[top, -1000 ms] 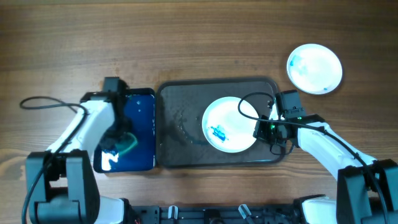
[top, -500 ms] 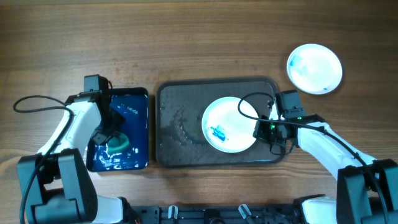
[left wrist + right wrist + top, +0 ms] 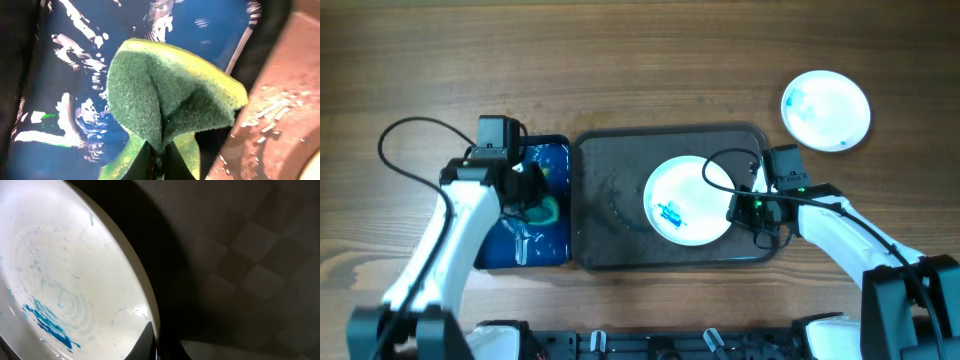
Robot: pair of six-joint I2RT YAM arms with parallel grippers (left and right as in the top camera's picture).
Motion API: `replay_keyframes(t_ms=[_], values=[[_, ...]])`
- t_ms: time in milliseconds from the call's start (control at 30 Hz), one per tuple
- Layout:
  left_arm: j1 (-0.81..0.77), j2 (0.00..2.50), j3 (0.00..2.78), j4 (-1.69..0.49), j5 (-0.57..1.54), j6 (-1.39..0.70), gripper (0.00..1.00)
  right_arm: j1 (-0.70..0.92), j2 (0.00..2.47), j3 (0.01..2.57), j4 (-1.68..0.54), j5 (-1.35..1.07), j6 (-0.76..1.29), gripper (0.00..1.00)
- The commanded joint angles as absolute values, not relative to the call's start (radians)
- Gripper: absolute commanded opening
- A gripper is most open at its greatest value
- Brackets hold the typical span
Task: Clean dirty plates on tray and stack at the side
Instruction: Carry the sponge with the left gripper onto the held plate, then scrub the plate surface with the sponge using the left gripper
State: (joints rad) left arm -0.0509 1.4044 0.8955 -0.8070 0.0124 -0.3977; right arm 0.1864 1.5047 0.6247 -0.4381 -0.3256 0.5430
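The left gripper (image 3: 527, 192) now has its fingers clamped on the soft green-and-yellow sponge (image 3: 165, 95), which folds up between them in the left wrist view. A second ago it was low over the near end of the small deep-blue rectangular tray (image 3: 548, 160). Now it hangs higher, over that tray's right side, next to the large dark brown-grey rectangular tray (image 3: 610, 190). I judge that the sponge pick-up is done and that wiping comes next.

The right gripper (image 3: 156, 341) has not moved. Its fingers are closed on the right rim of the round white shallow plate (image 3: 688, 200), steadying it.

That plate lies flat in the right half of the dark tray. It is glossy and wet-looking, and a bright blue scribble smear (image 3: 47, 322) sits just near-left of its middle, not yet wiped. The rest of its surface shows only faint bluish traces and droplets.

A second round white plate with a pale blue tinge (image 3: 825, 110) rests on the brown wooden table (image 3: 620, 60) at the far right, well apart from the tray. I cannot tell whether another plate lies beneath it.
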Motion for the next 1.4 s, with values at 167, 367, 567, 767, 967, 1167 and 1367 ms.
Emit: replay_keyframes(t_ms=[167,367,567,767,967,1167,1367], values=[[-0.070,1.322,0.897,-0.845,-0.004,-0.362,0.04,0.193,1.549,0.602,-0.456,-0.315,0.511,0.05],[-0.091,1.322,0.912,-0.805,0.198,-0.368,0.04,0.193,1.549,0.602,-0.452,-0.315,0.501,0.05],[-0.236,1.322,0.930,-0.739,0.267,-0.408,0.04,0.194,1.549,0.602,-0.449,-0.316,0.497,0.05],[-0.359,1.348,0.930,-0.636,0.400,-0.484,0.04,0.196,1.549,0.602,-0.352,-0.417,0.492,0.05],[-0.390,1.473,0.930,-0.582,0.503,-0.485,0.04,0.278,1.549,0.602,-0.252,-0.441,0.566,0.05],[-0.449,1.539,0.930,-0.456,0.527,-0.479,0.04,0.380,1.549,0.602,-0.225,-0.334,0.659,0.05],[-0.475,1.723,0.929,-0.441,0.437,-0.510,0.04,0.419,1.549,0.602,-0.196,-0.329,0.691,0.05]])
